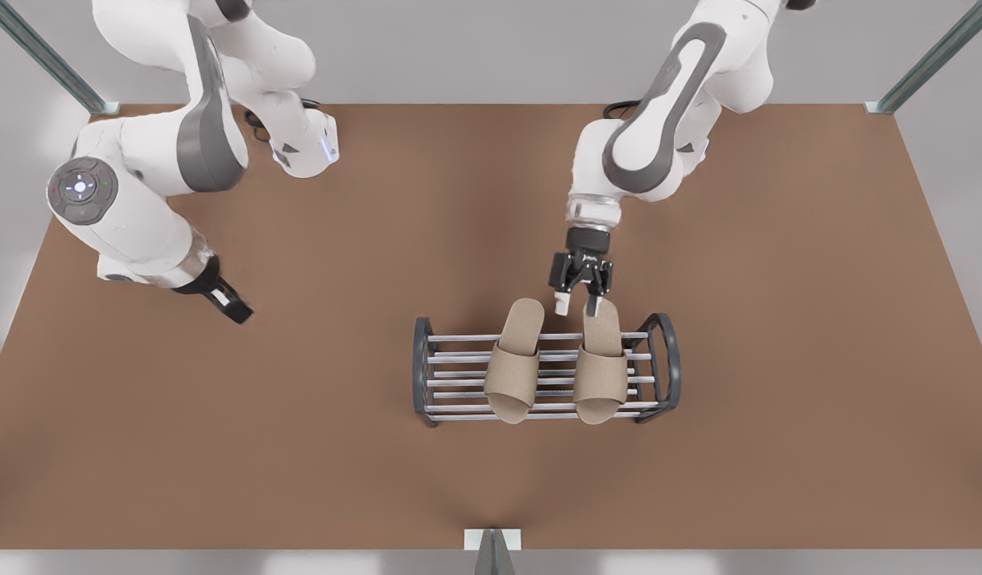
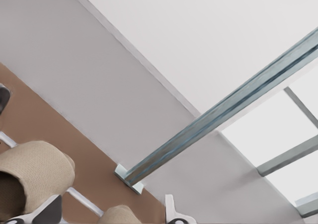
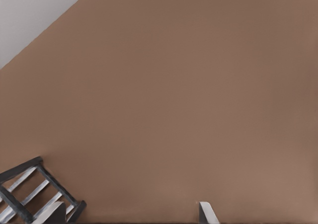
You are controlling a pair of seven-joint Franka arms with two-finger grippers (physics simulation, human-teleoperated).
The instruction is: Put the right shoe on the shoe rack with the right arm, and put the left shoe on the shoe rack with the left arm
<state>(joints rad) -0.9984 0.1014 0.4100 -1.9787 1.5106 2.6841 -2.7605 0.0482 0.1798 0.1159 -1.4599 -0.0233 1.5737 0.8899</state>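
Two beige slippers lie side by side across the silver bars of the dark grey shoe rack (image 1: pixel 421 367), one on the front view's left (image 1: pixel 516 363), one on the front view's right (image 1: pixel 601 363). My left gripper (image 1: pixel 580 303) hangs open just above the heel of the right-hand slipper, fingers astride it without gripping. In the left wrist view both slippers (image 2: pixel 30 179) (image 2: pixel 119 215) and a rack bar (image 2: pixel 82 199) sit close under the left gripper (image 2: pixel 110 216). My right gripper (image 1: pixel 229 307) waits open low over the table at the front view's left; the right wrist view catches its fingertips (image 3: pixel 206 213) and one end of the rack (image 3: pixel 20 189).
The brown table (image 1: pixel 778 359) spreads wide around the rack. Metal frame posts stand at its far corners (image 1: pixel 92 100) (image 1: pixel 886 104) and at the near edge's middle (image 1: pixel 491 547). A slanted post (image 2: pixel 213 119) crosses the left wrist view.
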